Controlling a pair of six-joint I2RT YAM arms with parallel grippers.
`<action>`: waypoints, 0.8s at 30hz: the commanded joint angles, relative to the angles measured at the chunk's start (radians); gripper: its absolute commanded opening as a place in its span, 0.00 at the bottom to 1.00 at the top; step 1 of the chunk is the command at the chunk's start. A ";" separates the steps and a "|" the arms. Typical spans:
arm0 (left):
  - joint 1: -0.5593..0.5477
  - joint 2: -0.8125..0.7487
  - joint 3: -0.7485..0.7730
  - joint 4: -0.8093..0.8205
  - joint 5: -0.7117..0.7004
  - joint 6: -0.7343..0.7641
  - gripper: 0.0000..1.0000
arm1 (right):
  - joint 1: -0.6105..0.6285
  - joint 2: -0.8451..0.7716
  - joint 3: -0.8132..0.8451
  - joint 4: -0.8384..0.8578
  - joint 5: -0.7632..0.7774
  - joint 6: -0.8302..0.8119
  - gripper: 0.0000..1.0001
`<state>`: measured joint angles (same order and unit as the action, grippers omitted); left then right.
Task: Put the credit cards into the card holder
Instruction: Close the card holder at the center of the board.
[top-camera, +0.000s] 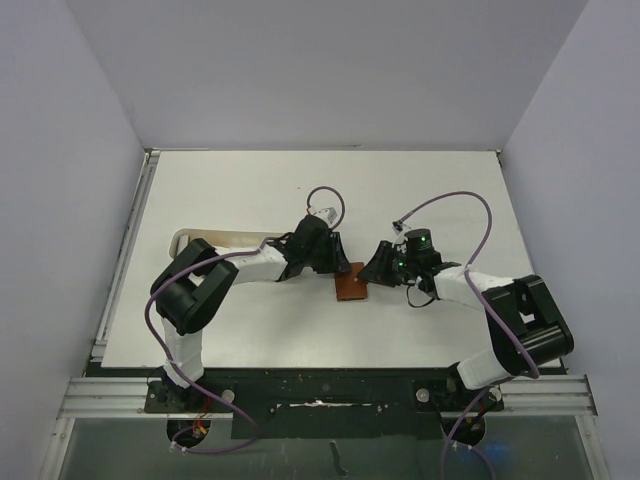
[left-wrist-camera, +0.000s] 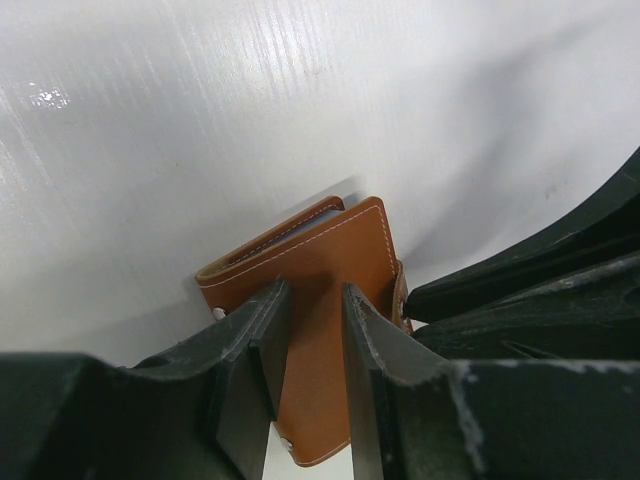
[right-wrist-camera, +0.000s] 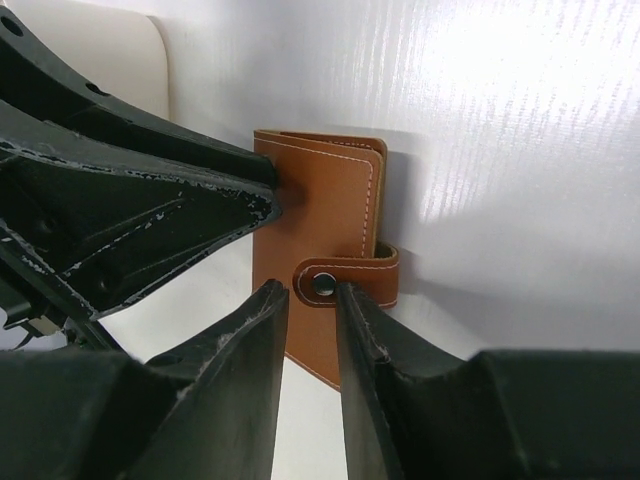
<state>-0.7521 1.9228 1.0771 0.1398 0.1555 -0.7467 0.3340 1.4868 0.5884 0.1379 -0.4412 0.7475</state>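
Holder (top-camera: 350, 288) lies on the table (top-camera: 250, 190) mid-front, with both grippers crowded onto it. It is folded shut, and the tab (right-wrist-camera: 375, 265) is fastened at the snap (right-wrist-camera: 322, 285). No cards in any view. A greyish sliver in the holder's mouth, seen from the left wrist, might be one, but I can't tell.

Left gripper (left-wrist-camera: 315, 295): jaws narrow and over the holder's face. Can't tell whether they clamp it or only sit on it. Right gripper (right-wrist-camera: 308, 295): jaws narrow, flanking the snap. Can't tell whether they have the tab.

Risks as I judge them:
- Nothing goes in while the snap is closed.
- If the right pulls the tab and the left isn't pinning the holder, the whole thing drags or lifts instead of unsnapping.
- Smooth leather and a small tab mean the jaws can slip off and flick the holder round.
- Fingertips are nearly touching across the holder, so any sideways correction risks the arms knocking together.
- With the cards unseen, both arms busy here leaves none free to fetch one.
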 joint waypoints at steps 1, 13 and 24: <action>-0.010 0.034 -0.002 -0.101 -0.046 0.032 0.27 | -0.006 0.031 -0.002 0.104 -0.052 0.023 0.27; -0.010 0.039 0.006 -0.114 -0.048 0.037 0.27 | -0.004 0.006 0.009 0.056 -0.073 0.010 0.26; -0.012 0.051 0.024 -0.140 -0.052 0.040 0.27 | -0.008 -0.026 0.050 -0.085 0.062 -0.067 0.32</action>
<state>-0.7578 1.9247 1.0969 0.1040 0.1413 -0.7399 0.3332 1.4696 0.6022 0.0734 -0.4229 0.7113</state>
